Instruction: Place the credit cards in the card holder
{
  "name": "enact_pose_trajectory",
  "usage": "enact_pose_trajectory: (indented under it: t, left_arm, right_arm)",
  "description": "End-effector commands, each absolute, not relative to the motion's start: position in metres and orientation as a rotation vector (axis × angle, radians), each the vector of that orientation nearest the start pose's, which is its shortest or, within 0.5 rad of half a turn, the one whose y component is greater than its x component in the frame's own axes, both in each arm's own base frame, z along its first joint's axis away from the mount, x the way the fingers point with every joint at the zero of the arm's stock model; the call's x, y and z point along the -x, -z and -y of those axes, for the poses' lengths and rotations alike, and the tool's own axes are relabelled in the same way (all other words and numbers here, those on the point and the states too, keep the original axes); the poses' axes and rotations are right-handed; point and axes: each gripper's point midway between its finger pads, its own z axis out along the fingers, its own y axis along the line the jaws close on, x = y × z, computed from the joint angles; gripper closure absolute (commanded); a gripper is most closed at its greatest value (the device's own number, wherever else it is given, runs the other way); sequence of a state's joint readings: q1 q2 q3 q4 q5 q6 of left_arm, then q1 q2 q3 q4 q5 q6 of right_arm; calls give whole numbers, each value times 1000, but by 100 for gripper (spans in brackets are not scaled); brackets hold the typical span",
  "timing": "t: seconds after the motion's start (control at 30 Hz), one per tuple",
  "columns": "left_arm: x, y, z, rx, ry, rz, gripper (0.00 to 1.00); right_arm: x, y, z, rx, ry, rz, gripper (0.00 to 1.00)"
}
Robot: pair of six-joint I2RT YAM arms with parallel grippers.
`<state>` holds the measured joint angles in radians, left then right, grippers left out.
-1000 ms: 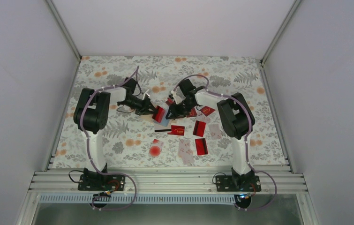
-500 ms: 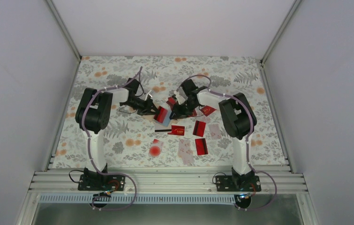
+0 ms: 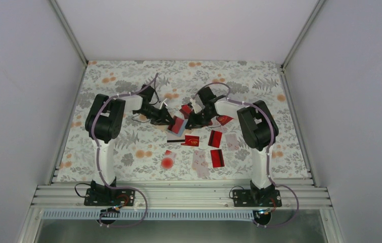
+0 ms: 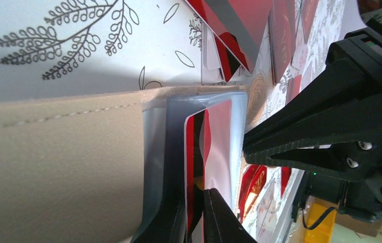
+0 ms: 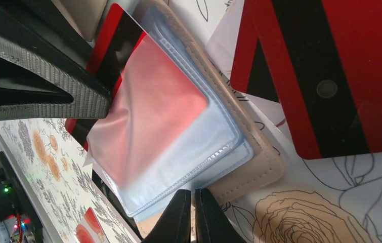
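At a clear sleeve of the holder [image 4: 52, 167], the left gripper [image 4: 195, 223] is easing its fingers open at a leaf with a red card [image 4: 218, 131] lying inside it, a black stripe showing along the card's edge. The holder is sitting open between the 2 grippers near the middle of the table [image 3: 128, 81], its beige cover facing out and its pale blue sleeves fanning toward the right gripper [image 5: 192, 212]. That gripper is pressing its fingers together at the sleeves' edge; it is possibly nipping 1 sleeve, but the view is not showing this clearly. Loose cards [image 3: 215, 138], red and pale, are lying on the floral cloth just nearer the bases, and 1 red striped card [image 5: 320, 76] is lying right beside the holder. A red blot [image 3: 167, 163] is sitting nearer the left base.
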<state>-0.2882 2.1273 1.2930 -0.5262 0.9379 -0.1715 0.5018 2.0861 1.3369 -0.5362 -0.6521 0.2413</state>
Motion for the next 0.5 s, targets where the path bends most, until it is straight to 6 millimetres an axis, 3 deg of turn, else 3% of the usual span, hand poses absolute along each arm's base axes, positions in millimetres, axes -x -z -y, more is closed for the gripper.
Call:
enact_pose_trajectory:
  t: [0.0,0.47]
  left_arm:
    - [-344,-6,252,-362,1348,-2862,87]
    - [-340,-10,261,-459,1158,-2919,64]
  right_arm:
    - [-307,6,-289,514,-1013,-2970,96]
    - [-307,5,-290,517,-1032,-2957,96]
